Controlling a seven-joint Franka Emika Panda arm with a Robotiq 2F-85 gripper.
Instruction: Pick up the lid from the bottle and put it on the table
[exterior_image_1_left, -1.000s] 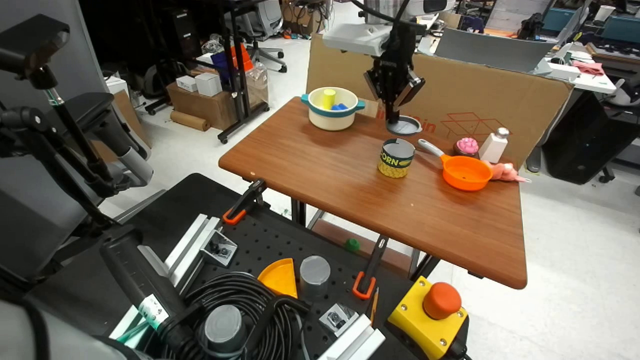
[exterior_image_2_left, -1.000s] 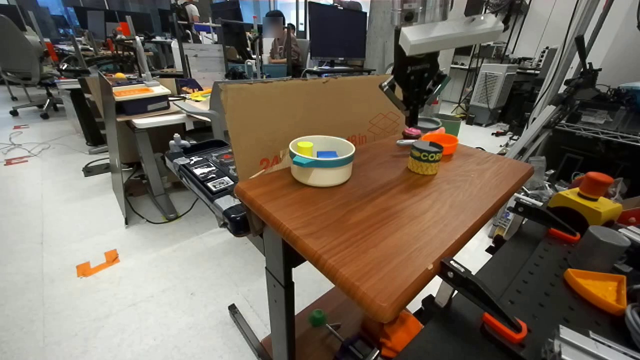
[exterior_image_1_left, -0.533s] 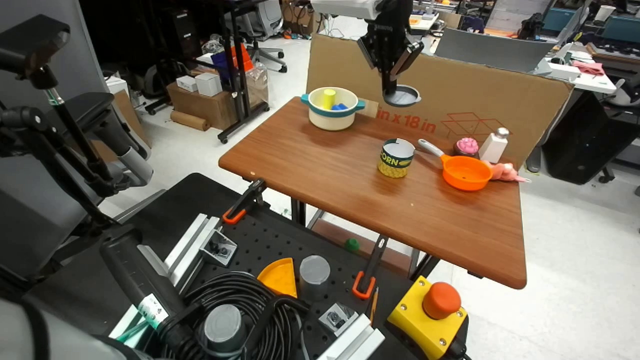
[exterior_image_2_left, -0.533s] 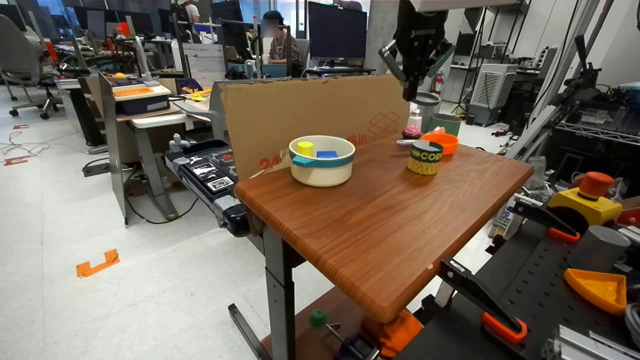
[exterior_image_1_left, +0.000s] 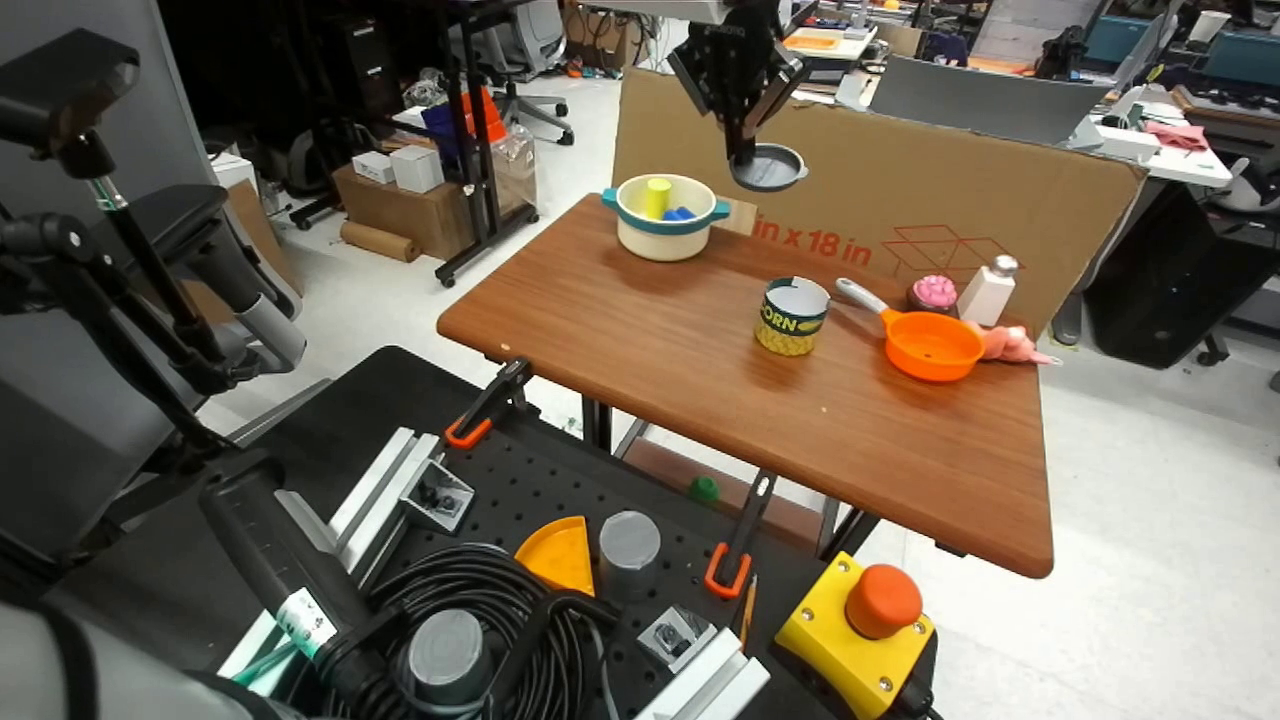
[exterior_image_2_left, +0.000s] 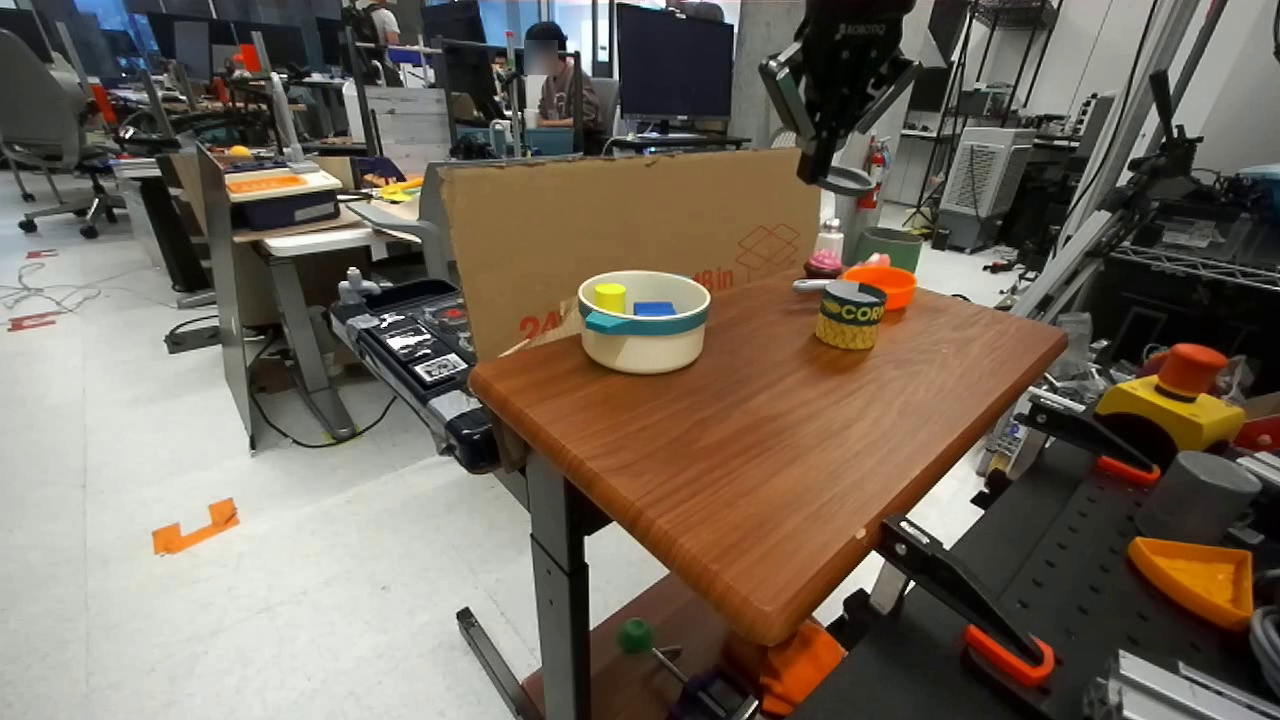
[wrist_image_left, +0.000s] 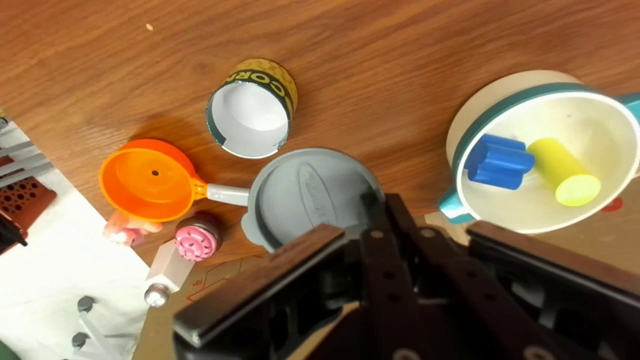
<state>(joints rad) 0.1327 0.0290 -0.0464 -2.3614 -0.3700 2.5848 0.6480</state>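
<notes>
The grey round lid (exterior_image_1_left: 770, 167) is held in the air by its rim in my gripper (exterior_image_1_left: 742, 156), slightly tilted and above the back of the table (exterior_image_1_left: 640, 330). In the wrist view the lid (wrist_image_left: 310, 195) lies left of the closed fingertips (wrist_image_left: 386, 201), its flat face toward the camera; the fingertips cover its right edge. The lid (exterior_image_2_left: 850, 181) also shows, partly behind the finger, in an exterior view. The bottle (exterior_image_1_left: 790, 320), short with a yellow corn label and dark band, stands upright on the table, open at the top; its white inside (wrist_image_left: 250, 120) shows in the wrist view.
A cream pot (exterior_image_1_left: 665, 240) with teal handles holds a yellow and a blue piece. An orange strainer (exterior_image_1_left: 935, 350), a pink-topped cupcake (exterior_image_1_left: 935, 292), a white shaker (exterior_image_1_left: 990, 290) and a pink toy (exterior_image_1_left: 1012, 346) stand at the other end. A cardboard wall (exterior_image_1_left: 950, 200) stands behind the table.
My gripper has risen with the lid, away from above the bottle, and shifted sideways toward the cream pot. The bottle and the other objects have not moved.
</notes>
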